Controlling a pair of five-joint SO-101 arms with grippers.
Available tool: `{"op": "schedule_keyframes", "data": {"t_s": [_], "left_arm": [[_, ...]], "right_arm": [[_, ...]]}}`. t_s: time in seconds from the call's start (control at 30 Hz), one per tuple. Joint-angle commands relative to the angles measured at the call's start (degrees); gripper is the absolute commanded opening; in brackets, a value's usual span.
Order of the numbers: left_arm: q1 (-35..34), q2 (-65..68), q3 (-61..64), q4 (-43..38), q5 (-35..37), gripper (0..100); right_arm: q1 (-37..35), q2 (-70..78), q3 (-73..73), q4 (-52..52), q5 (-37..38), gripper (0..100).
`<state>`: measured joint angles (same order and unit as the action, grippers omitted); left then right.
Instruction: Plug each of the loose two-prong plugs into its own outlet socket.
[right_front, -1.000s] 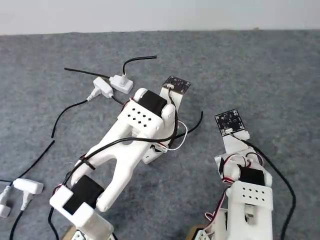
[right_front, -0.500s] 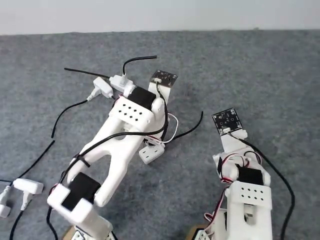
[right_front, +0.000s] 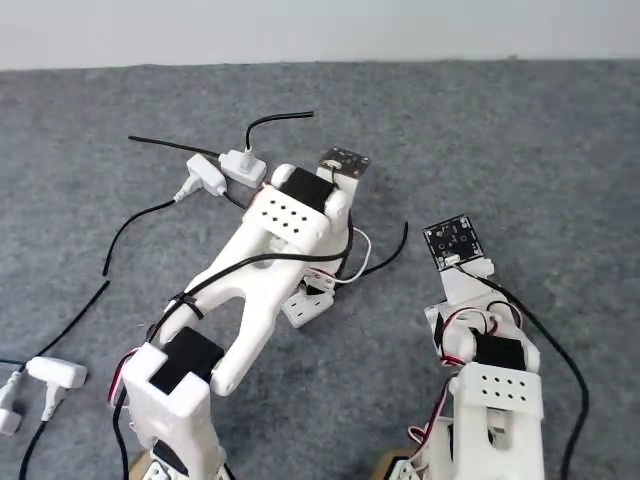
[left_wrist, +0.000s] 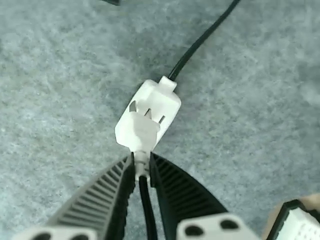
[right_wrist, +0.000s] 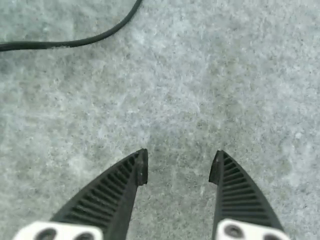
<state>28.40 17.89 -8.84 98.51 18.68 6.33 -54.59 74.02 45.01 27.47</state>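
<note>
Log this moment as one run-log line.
left gripper: shut on plug | plug: prongs visible at socket, not fully seated | right gripper: open over carpet

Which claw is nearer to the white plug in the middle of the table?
Left. The left claw grips the plug by its neck; the right claw hangs open, well apart.
</note>
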Motion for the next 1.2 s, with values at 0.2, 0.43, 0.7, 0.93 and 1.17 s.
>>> {"op": "schedule_keyframes", "data": {"t_s": [0.2, 0.43, 0.7, 0.93, 1.17], "left_arm": [[1.8, -5.8, -2.6, 2.1, 0.7, 1], [1.8, -12.8, -1.0, 2.1, 0.7, 1], [2.5, -12.1, 5.4, 2.1, 0.7, 1], [2.5, -12.0, 5.4, 2.0, 0.7, 1], [2.5, -11.9, 5.6, 1.8, 0.7, 1]], "right_arm": [[-0.3, -1.0, -0.5, -1.3, -0.2, 21.2], [-0.2, -1.0, -0.3, -2.1, -0.2, 21.2], [-0.2, -1.0, -0.3, -2.0, -0.2, 21.2], [-0.3, -1.0, -0.3, -2.0, -0.2, 21.2], [-0.3, -1.0, -0.3, -2.0, -0.2, 21.2]]}}
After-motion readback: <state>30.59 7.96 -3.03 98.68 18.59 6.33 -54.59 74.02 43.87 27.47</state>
